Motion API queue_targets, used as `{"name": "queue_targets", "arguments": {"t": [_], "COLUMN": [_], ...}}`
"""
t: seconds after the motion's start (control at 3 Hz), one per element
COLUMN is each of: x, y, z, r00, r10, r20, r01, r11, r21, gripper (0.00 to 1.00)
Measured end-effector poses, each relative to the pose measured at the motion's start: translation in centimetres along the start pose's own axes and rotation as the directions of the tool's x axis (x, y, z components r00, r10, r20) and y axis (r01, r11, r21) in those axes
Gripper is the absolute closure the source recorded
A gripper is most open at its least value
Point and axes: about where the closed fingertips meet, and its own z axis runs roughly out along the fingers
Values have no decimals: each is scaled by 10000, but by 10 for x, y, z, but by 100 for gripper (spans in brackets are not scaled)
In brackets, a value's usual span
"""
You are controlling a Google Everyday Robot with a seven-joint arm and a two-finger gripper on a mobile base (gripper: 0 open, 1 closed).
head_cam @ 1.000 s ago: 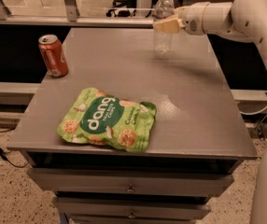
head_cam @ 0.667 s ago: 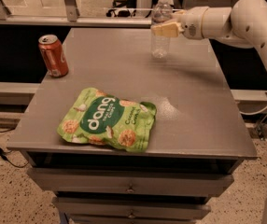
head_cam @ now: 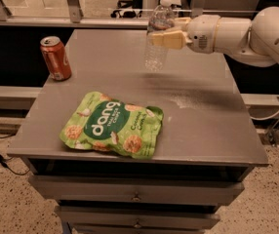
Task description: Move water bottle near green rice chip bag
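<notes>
Closest to us, the green rice chip bag (head_cam: 111, 125) lies flat near the front edge of the worktop (head_cam: 203, 126), its dark "dang" oval facing up. That's the target. Further back on the left stands the soda can (head_cam: 55, 58), upright and well apart from the bag.

At the far side is the water bottle (head_cam: 155, 57), slim and clear with a white cap, looking nearly empty and a touch tilted. The tool (head_cam: 155, 38) comes in from the right and is clamped around the bottle's upper body. The base seems to hang just off the worktop, though we can't be certain.

By our reading the grasp is made and the carry is in hand. Next comes a sweep forward toward the bag, then a set-down beside it, not on it. A light, tall bottle may tip on release.
</notes>
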Motion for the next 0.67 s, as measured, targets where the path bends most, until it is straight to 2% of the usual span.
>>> {"name": "queue_targets", "arguments": {"t": [0.33, 0.67], "x": [-25, -27], "y": [45, 74], "z": [-14, -31], "r00": [9997, 9988], "r10": [-222, -417], "r20": [140, -257], "r01": [233, 374], "r11": [9958, 9876], "r21": [-882, -1525], "gripper": [100, 100]}}
